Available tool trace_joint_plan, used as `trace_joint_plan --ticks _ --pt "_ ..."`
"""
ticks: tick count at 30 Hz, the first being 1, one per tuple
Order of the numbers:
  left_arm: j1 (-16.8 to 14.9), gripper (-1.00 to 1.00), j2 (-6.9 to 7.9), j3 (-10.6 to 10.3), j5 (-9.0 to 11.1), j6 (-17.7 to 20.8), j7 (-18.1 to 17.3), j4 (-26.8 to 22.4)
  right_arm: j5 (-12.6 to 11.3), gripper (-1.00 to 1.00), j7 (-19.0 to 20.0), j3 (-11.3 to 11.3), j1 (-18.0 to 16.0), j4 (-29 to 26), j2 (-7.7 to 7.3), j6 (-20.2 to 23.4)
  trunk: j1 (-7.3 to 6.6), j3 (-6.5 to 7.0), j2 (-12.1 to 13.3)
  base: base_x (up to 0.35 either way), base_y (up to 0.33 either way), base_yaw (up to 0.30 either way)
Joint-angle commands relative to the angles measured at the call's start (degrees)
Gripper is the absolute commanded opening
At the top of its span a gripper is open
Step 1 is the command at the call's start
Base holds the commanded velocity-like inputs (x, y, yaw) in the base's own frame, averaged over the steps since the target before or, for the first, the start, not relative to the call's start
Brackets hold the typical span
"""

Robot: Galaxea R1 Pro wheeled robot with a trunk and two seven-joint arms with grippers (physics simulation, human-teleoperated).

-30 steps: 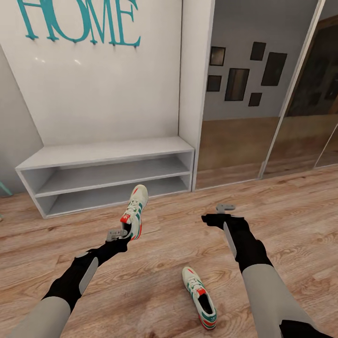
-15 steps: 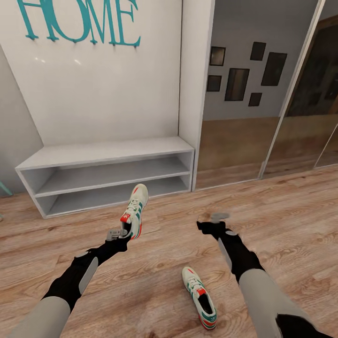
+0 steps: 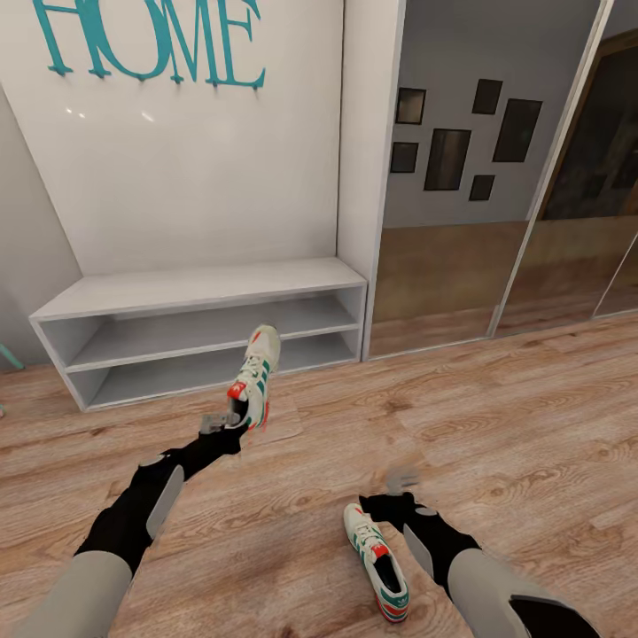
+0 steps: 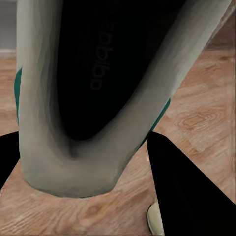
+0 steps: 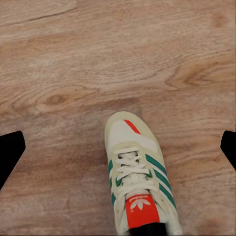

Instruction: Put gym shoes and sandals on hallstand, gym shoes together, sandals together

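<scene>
Head view, hallstand shelves (bare)

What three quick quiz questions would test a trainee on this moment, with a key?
1. True or false: the left end effector holds a gym shoe off the floor.
2. Multiple choice: the second shoe lies A) on the rack's top, B) on the floor beside the right end effector, C) in the rack's lower tier.
3. Fill in: the right end effector's fingers are spread ____.

Key: 1 true, it grips the shoe at the heel opening. 2 B. 3 open, wide either side of the shoe's toe in the right wrist view.
</scene>
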Motion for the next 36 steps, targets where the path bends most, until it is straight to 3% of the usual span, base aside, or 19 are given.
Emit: trace_joint_plan --ticks 1,6,14,20,26,28,36 --pt "-0.01 -1.0 0.03 0.07 0.31 1.57 -0.21 -1.14 0.59 1.0 0.21 -0.51 0.25 0.05 0.03 -0.16 -0.01 -0.05 -0.02 0.0 0.0 0.0" --pt "-0.03 -1.0 0.08 -0.08 0.26 7.84 -0.2 -4.78 0.6 1.0 0.24 -0.54 1.04 0.2 -0.02 -0.39 -0.01 -0.05 -0.02 0.0 0.0 0.0" --pt "-0.02 -1.0 0.02 -0.17 0.14 9.33 -0.12 -5.38 0.43 1.0 0.22 -0.6 1.5 0.91 -0.06 -0.44 -0.01 -0.05 -0.02 0.0 0.0 0.0" --pt "-0.02 -1.0 0.0 -0.18 0.13 9.36 -0.12 -5.4 0.48 1.0 0.18 -0.6 5.94 7.03 -0.06 -1.17 -0.01 -0.05 -0.02 0.0 0.0 0.0" --pt "-0.01 -1.0 0.0 -0.18 0.13 9.39 -0.12 -5.42 0.51 1.0 0.16 -0.67 7.42 8.29 -0.1 -8.95 -0.01 -0.05 -0.02 0.0 0.0 0.0" --pt "-0.02 -1.0 0.0 -0.18 0.13 9.37 -0.12 -5.41 0.48 1.0 0.1 -0.69 7.72 8.69 -0.32 -18.53 -0.01 -0.05 -0.02 0.0 0.0 0.0" --pt "-0.01 -1.0 0.0 -0.18 0.13 9.36 -0.12 -5.4 0.34 1.0 0.1 -0.76 7.79 8.84 -0.56 -21.76 -0.01 -0.05 -0.02 0.0 0.0 0.0"
